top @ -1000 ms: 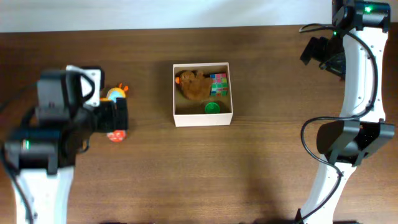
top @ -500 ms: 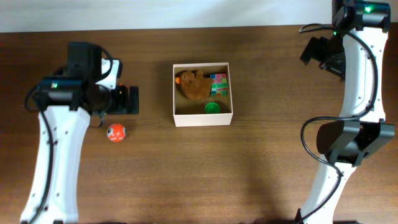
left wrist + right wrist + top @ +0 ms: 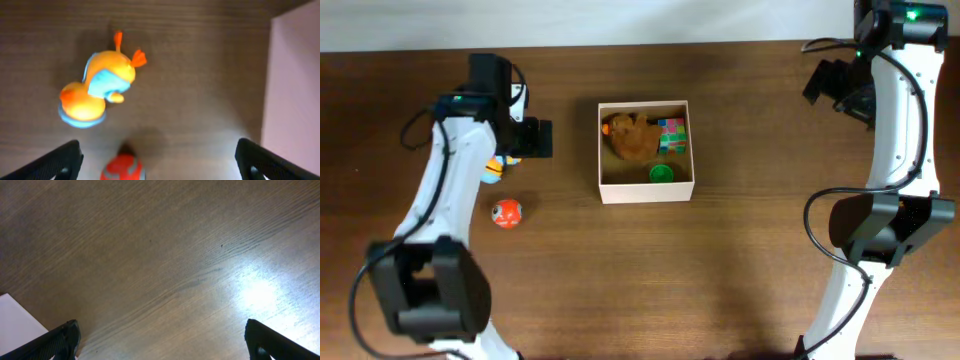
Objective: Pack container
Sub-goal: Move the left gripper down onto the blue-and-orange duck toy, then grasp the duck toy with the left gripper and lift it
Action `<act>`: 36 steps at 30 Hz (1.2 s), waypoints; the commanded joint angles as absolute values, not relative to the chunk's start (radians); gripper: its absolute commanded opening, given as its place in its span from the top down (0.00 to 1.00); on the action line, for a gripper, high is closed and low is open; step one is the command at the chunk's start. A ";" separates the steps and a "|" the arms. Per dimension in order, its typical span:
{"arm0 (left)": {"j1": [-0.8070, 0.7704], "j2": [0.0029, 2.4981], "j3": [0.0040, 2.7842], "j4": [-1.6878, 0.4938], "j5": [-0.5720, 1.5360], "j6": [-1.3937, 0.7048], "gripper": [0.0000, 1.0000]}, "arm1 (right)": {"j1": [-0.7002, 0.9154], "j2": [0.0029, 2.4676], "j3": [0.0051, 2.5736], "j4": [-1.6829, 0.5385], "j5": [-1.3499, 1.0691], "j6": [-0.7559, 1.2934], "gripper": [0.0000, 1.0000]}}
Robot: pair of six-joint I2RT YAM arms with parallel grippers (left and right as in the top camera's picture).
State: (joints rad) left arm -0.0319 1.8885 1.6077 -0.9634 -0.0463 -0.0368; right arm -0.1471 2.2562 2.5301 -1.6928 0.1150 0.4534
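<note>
The container [image 3: 603, 190] is a white-walled square box at mid-table; its wall [image 3: 295, 90] fills the right edge of the left wrist view. Inside lie a brown plush [image 3: 632, 138], a colourful cube [image 3: 671, 135] and a green piece [image 3: 662, 174]. My left gripper [image 3: 532, 138] hangs open above the table just left of the box, holding nothing. An orange-and-blue duck toy [image 3: 97, 87] lies below it, partly hidden by the arm from overhead [image 3: 494, 170]. A red ball [image 3: 506, 213] rests nearer the front [image 3: 122, 167]. My right gripper [image 3: 835, 85] is open at the far right.
Bare brown tabletop [image 3: 165, 265] spreads under the right gripper [image 3: 165, 342], with a white corner [image 3: 15, 325] at the lower left of that view. The right arm's base [image 3: 880, 230] stands at the right side of the table.
My left arm has swung toward the far side and rightward, closer to the container, still open. The duck toy shows again beside the arm. The right arm has not moved.
</note>
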 commanded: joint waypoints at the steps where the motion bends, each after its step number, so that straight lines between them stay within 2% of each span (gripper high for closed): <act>1: -0.028 1.924 1.624 -0.929 -0.115 -0.052 0.01 | -0.144 2.230 2.535 -1.698 0.120 0.461 0.02; 10: -0.028 1.989 1.624 -0.846 -0.287 -0.052 0.01 | -0.144 2.230 2.535 -1.698 0.120 0.461 0.01; 12: -0.027 2.000 1.624 -0.843 -0.289 -0.052 0.01 | -0.144 2.230 2.535 -1.698 0.120 0.461 0.01; 13: -0.027 2.005 1.624 -0.841 -0.289 -0.052 0.05 | -0.144 2.230 2.535 -1.698 0.120 0.461 0.01; 15: -0.023 2.014 1.624 -0.837 -0.289 -0.052 0.07 | -0.144 2.230 2.535 -1.698 0.120 0.461 0.01; 33: -0.002 2.133 1.624 -0.770 -0.266 -0.052 0.06 | -0.144 2.230 2.535 -1.698 0.120 0.461 0.01; 35: -0.002 2.146 1.624 -0.773 -0.265 -0.052 0.07 | -0.144 2.230 2.535 -1.698 0.120 0.461 0.01; 36: -0.002 2.155 1.624 -0.775 -0.264 -0.052 0.11 | -0.144 2.230 2.535 -1.698 0.120 0.461 0.01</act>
State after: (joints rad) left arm -0.0067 2.1227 1.6085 -0.7692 -0.2695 -0.0505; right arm -0.1471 2.2562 2.5301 -1.6928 0.1150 0.4530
